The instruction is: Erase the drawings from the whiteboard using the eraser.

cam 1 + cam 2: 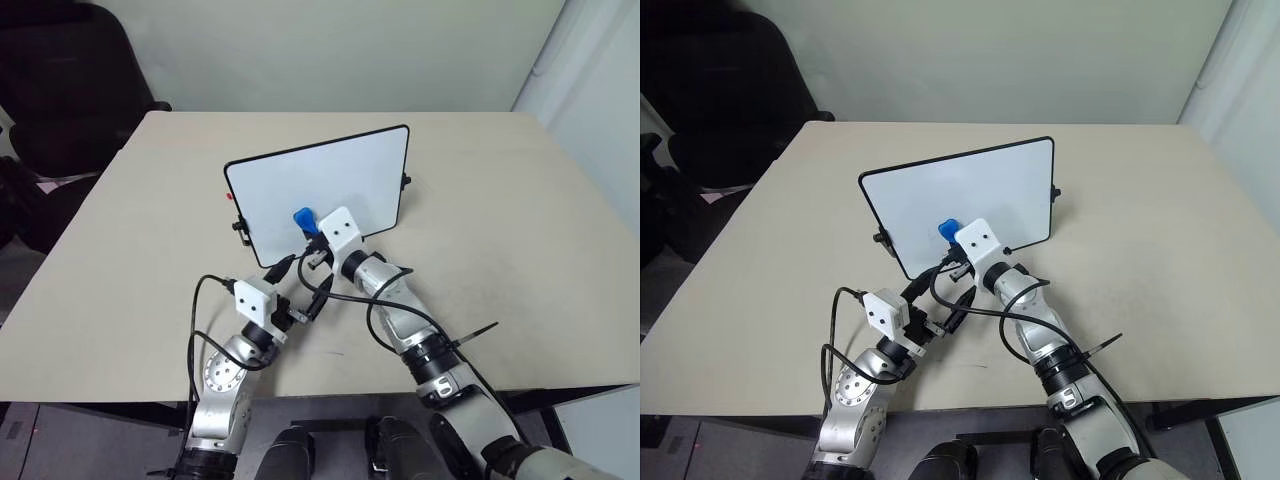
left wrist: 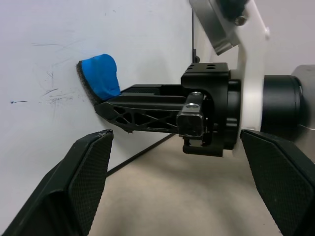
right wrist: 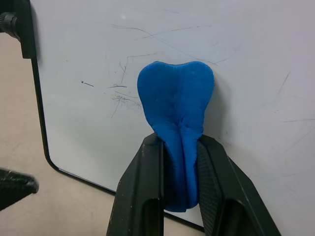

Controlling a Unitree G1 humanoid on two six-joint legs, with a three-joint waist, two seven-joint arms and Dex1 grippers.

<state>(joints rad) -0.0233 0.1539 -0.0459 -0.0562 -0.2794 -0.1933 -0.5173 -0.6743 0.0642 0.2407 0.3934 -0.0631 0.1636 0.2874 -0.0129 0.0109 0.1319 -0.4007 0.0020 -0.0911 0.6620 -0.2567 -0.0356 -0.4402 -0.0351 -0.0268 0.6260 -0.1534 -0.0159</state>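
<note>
Wiping is the step in hand: nearest, the left gripper is hovering open, while the right gripper is clamping the eraser against the whiteboard standing mid-table. Faint marks left of it need sweeping.

Whiteboard standing tilted on beige bench, black frame, small knobs at sides. Right claw pinching blue eraser against lower middle of board. Left claw near board's bottom corner, just beside right arm, fingers apart.
</note>
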